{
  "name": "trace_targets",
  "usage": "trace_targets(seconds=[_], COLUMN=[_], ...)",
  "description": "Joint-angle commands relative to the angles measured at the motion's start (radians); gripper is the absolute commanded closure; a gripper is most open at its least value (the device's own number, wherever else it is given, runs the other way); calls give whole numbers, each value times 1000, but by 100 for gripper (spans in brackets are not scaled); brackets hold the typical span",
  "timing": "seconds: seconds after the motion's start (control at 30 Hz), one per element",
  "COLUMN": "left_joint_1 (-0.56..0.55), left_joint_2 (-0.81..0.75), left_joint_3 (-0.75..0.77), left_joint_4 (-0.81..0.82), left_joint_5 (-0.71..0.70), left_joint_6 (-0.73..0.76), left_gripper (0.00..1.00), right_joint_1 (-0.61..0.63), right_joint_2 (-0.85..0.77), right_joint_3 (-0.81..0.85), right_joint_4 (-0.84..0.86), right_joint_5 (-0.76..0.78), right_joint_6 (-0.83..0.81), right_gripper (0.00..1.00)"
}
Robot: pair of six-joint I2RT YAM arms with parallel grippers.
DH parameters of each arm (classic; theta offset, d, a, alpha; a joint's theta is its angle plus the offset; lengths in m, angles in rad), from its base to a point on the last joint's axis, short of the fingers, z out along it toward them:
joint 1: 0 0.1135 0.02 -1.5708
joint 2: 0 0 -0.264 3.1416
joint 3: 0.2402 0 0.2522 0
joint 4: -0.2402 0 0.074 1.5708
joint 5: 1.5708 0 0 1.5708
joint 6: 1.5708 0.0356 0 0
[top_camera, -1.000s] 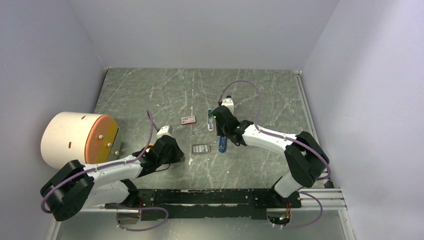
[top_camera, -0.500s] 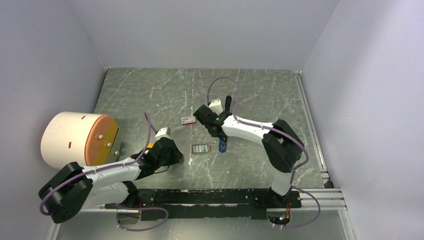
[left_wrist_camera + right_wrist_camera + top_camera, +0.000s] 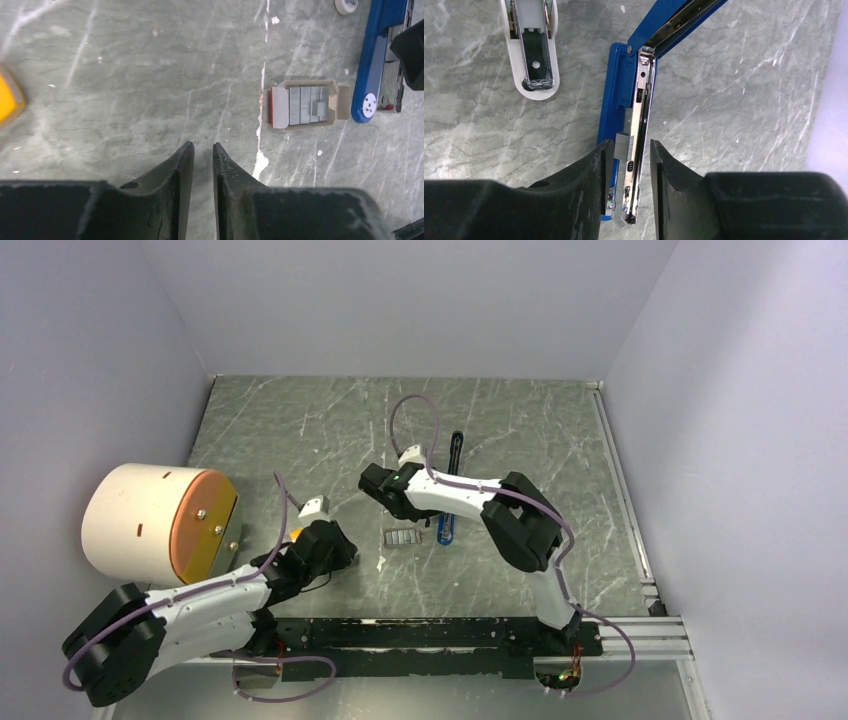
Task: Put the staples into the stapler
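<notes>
The bright blue stapler [image 3: 616, 107] lies with its lid swung back and its chrome magazine [image 3: 640, 125] bared; it also shows in the top view [image 3: 446, 527] and the left wrist view [image 3: 372, 60]. My right gripper [image 3: 629, 150] points down over the magazine's front end. Its jaws stand a little apart on either side of the magazine and a short grey staple strip [image 3: 624, 146], and a thin gap shows at the right finger. The staples [image 3: 302, 105] lie in an open card tray, also in the top view [image 3: 402, 537]. My left gripper [image 3: 203, 147] is slightly open and empty, low over bare table.
A white stapler lies just beyond the blue one. An orange-yellow block [image 3: 7, 100] sits left of my left gripper. A big white cylinder with an orange face [image 3: 160, 520] stands at the left. The red-and-white box is hidden under my right arm.
My right wrist and forearm have swung left across the table while the fingertips stayed at the stapler, covering the red-and-white box and uncovering the stapler's black lid. My left arm shifted slightly.
</notes>
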Motion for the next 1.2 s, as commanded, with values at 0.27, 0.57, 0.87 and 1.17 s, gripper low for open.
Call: trace_targets(seconds=[0.27,0.57,0.87,1.17], left_joint_1=[14,14,14,16], left_joint_2=[-181,-119,-92,-93], left_joint_3=[-56,-64,-63,-67], left_joint_4=[-141,-72,-62,-61], left_joint_5=[-139,-90,-83,-87], left_joint_6=[-49,-31,-27,-27], left_gripper=[73,72,73,72], right_joint_1=[23,24,26,39], right_joint_2=[95,124,135,154], right_joint_3=[87,95,95,120], right_joint_4=[-125,-105,-77,-92], right_joint_5=[89,88,91,130], right_joint_6=[73,46,19,17], right_gripper=[65,66,67,74])
